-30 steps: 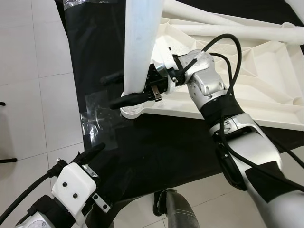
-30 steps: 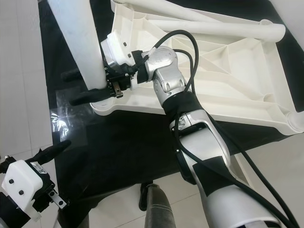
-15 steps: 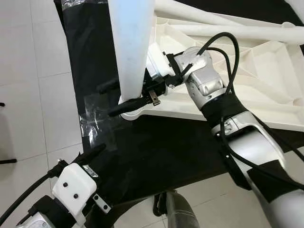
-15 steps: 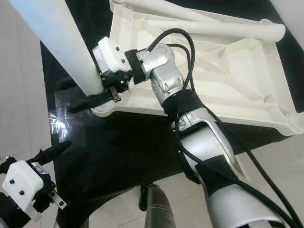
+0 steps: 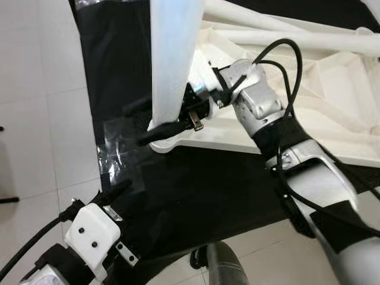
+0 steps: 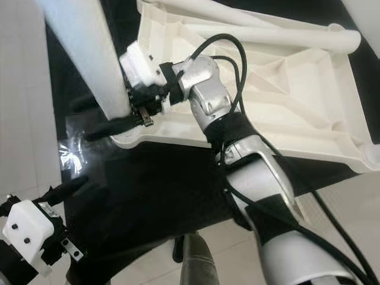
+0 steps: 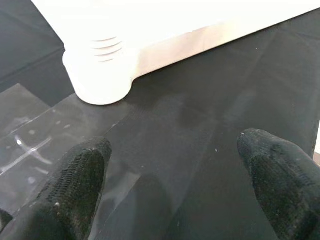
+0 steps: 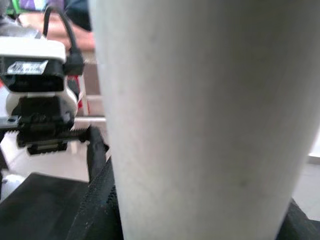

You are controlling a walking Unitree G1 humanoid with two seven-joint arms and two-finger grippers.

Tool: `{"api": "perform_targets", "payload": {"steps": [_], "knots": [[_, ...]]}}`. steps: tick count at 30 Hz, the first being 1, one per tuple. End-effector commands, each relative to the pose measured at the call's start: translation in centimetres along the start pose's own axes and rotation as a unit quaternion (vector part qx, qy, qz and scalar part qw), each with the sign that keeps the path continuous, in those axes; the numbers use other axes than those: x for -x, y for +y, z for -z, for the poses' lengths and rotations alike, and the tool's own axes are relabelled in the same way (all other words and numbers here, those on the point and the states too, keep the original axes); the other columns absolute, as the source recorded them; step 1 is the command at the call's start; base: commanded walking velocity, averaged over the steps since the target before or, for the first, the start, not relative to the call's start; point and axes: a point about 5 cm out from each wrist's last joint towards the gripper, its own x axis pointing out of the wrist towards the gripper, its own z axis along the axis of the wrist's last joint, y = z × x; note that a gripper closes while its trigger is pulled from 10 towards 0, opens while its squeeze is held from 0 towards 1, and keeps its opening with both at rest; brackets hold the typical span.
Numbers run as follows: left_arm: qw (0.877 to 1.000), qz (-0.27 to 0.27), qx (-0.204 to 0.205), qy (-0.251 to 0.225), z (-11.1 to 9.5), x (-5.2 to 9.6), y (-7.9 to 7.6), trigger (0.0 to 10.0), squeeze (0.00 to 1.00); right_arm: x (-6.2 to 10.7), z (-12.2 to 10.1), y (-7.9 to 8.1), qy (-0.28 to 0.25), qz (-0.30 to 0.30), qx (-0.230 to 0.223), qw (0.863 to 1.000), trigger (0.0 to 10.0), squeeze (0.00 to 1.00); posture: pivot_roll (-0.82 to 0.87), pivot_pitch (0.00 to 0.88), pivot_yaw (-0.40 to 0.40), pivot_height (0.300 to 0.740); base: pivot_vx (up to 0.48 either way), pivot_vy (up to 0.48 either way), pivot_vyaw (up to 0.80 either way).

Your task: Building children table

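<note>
Left eye view: white plastic tabletop [image 5: 332,89] lies upside down, ribs up, on a black mat [image 5: 196,196] over pale tile floor [image 5: 41,119]. Landmark = tabletop's near-left corner socket [image 5: 163,142]. A thick white table leg [image 5: 172,53] stands upright w/ its lower end at that socket; can't tell if fully seated. Right gripper [image 5: 155,122] is clamped on the leg just above the socket, one black finger each side of the tube, silver right arm [image 5: 309,178] reaching in from the socket's right. More white legs [image 5: 297,38] lie across the far side of the tabletop, well apart from the socket. A patch of clear tape/film [image 5: 122,148] sits on the mat just left of the socket. Left gripper [image 5: 113,193] hangs below and left of the socket, over the mat edge, touching nothing. Right eye view: same scene; leg [image 6: 89,53] held at socket corner. Left wrist view: socket corner [image 7: 100,75] w/ ridged side rests on the mat; left gripper's two black fingertips [image 7: 75,190] spread wide apart, empty, near the socket but apart from it; clear film [image 7: 30,135] beside it. Right wrist view: leg [image 8: 200,115] very close, black fingers [image 8: 100,190] pressed on both sides; the left arm's white wrist unit [image 8: 35,100] seen past the leg.
</note>
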Motion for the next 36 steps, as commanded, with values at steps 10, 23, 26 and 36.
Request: {"api": "perform_targets", "payload": {"steps": [10,23,26,36], "knots": [[1.000,0.013,0.009,0.010,0.2,0.2,-0.3,10.0,0.00,0.3,4.1,1.2,0.004,0.084,-0.113,0.990,10.0,0.00,0.27,0.490,-0.145,0.740,0.000,0.000,0.00],[1.000,0.012,0.011,0.007,0.1,0.0,-0.3,10.0,0.00,0.2,4.9,0.9,0.021,0.154,-0.120,0.981,10.0,0.00,0.26,0.496,-0.149,0.740,0.000,0.000,0.00],[1.000,0.012,0.011,0.006,0.1,-0.1,-0.4,10.0,0.00,0.2,4.8,0.9,0.019,0.165,-0.120,0.979,10.0,0.00,0.25,0.491,-0.159,0.740,0.000,0.000,0.00],[1.000,0.013,0.013,0.004,0.1,-0.2,-0.4,10.0,0.00,-0.2,5.0,0.3,0.039,0.286,-0.107,0.951,10.0,0.00,0.23,0.491,-0.166,0.740,0.000,0.000,0.00]]}}
